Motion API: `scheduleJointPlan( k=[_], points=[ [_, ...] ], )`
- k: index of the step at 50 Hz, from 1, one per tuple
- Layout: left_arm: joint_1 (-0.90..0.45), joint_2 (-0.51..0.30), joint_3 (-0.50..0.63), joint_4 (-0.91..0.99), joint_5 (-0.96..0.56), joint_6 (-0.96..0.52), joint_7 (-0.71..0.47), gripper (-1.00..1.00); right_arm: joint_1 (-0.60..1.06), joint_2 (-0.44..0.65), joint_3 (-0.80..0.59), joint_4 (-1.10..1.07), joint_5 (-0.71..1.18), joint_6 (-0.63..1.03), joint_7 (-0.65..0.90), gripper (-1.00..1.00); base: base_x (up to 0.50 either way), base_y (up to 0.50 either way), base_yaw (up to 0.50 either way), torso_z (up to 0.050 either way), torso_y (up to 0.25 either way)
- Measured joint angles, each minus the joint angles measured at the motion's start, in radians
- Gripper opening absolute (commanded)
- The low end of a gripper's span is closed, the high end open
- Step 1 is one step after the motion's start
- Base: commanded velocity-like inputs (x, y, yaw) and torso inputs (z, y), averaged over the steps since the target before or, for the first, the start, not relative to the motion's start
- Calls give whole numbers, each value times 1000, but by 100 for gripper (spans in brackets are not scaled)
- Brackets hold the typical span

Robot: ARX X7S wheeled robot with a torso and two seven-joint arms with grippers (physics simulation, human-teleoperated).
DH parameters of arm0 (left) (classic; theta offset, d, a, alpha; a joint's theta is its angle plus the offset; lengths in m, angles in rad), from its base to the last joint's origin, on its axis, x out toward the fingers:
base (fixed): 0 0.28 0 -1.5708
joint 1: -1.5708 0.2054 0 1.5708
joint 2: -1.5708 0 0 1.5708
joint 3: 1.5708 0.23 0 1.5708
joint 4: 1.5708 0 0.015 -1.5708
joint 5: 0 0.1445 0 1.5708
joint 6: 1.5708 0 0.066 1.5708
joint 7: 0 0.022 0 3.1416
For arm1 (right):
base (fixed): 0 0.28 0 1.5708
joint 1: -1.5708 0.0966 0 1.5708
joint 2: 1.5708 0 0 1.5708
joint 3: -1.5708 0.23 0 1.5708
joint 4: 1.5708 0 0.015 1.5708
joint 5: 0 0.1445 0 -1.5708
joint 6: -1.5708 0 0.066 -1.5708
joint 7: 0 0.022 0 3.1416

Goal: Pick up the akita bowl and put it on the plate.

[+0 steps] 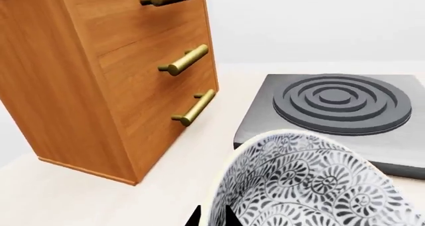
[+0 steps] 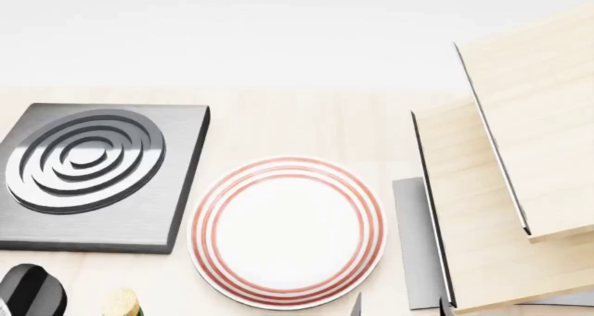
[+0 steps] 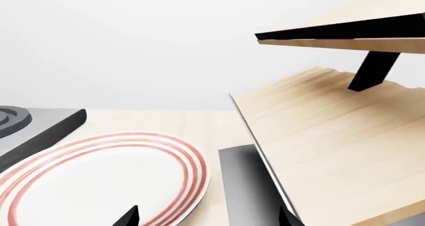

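Note:
The akita bowl (image 1: 312, 181), white with a dense grey-black floral pattern, fills the near part of the left wrist view and does not show in the head view. My left gripper (image 1: 211, 218) is shut on its rim, one fingertip inside the wall and one outside. The plate (image 2: 288, 232), white with thin red rings, lies bare on the table right of the burner. My right gripper (image 3: 206, 218) stands open beside the plate (image 3: 99, 181), one fingertip over its rim and the other by the wooden rack. Only its tips (image 2: 399, 309) reach into the head view.
A dark grey square stove burner (image 2: 88, 170) sits left of the plate, just behind the bowl (image 1: 339, 104). A wooden drawer cabinet (image 1: 99, 71) with brass handles stands beside the burner. A pale wooden rack (image 2: 501, 191) on a grey base (image 2: 413, 239) rises right of the plate.

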Motion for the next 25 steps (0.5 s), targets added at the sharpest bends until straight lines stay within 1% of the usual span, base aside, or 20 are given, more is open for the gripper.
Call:
scheduleJointPlan(
  k=[25],
  points=[
    [1,23,-84,30,-73,65,51,-100,3,3,-7,5,1,-3,4,100,0,0,0,0,0]
  ],
)
